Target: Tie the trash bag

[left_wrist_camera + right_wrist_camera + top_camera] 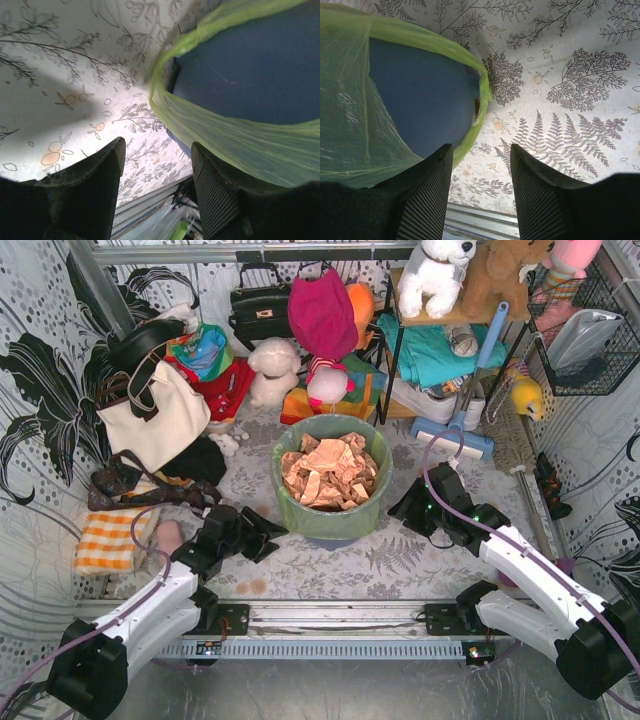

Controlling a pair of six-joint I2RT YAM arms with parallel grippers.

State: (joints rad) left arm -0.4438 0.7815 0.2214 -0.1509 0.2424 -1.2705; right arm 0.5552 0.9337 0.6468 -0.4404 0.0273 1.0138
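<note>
The trash bag (pixel 375 485) is thin light-green film lining a blue-grey round bin (pixel 335 530) in the middle of the table, its rim folded over the bin's edge. Orange-tan crumpled paper (pixel 328 470) fills it. My left gripper (pixel 268 530) is open and empty, low beside the bin's left side; its wrist view shows the bag's overhang (pixel 235 137) by the right finger. My right gripper (pixel 405 508) is open and empty, low beside the bin's right side; its wrist view shows the bag film (pixel 350 125) over the blue bin wall (pixel 420 95) left of its fingers.
A white tote bag (pixel 165 415), a dark bag (pixel 195 462) and an orange checked cloth (pixel 108 538) lie at the left. Plush toys (pixel 272 370), a black handbag (pixel 260 305), a shelf (pixel 440 350) and a blue mop (pixel 455 435) crowd the back. A metal rail (pixel 330 618) runs along the near edge.
</note>
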